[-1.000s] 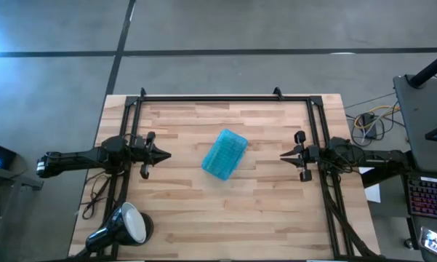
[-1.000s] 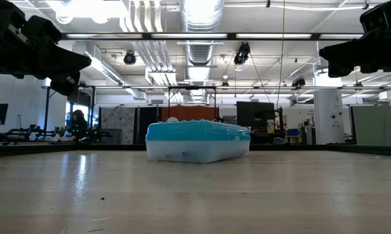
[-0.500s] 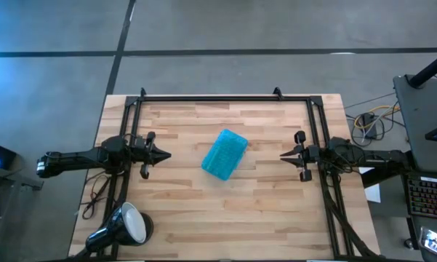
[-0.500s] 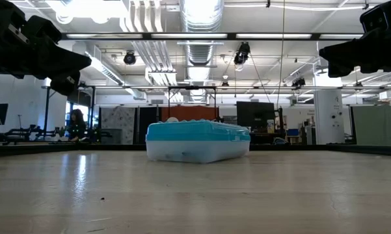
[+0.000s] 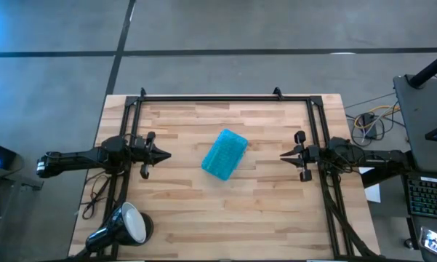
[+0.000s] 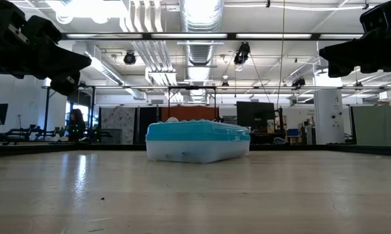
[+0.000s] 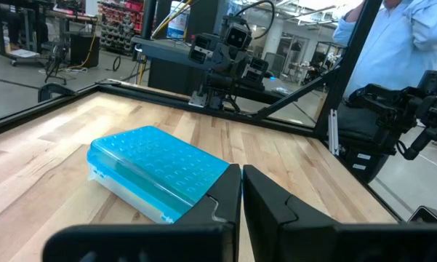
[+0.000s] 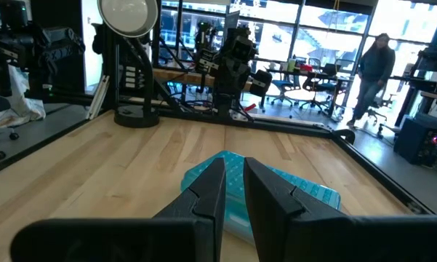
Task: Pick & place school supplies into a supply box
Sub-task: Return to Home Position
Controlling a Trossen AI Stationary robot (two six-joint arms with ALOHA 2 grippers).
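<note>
Supply box (image 5: 225, 154): lies shut near the middle of the bench (image 5: 262, 211), askew to its edges, with the turquoise half over the clear one.
Why there: it sits between the two arms, within reach of both; the packing looks finished.
Left pincer (image 5: 162, 154): fingers drawn together on nothing, raised by the left edge, aimed at the box and well apart from it.
Right pincer (image 5: 285, 154): the same by the right edge, closed and empty.
Why held so: apparently a resting pose, clear of the box.
Materials: translucent plastic with a dimpled lid and rounded corners; pale planked wood; dark, matte, wedge-shaped fingers.
School supplies: none shows loose, and the box's contents cannot be made out.
Desk lamp (image 5: 123, 225): stands at a left-side corner.
</note>
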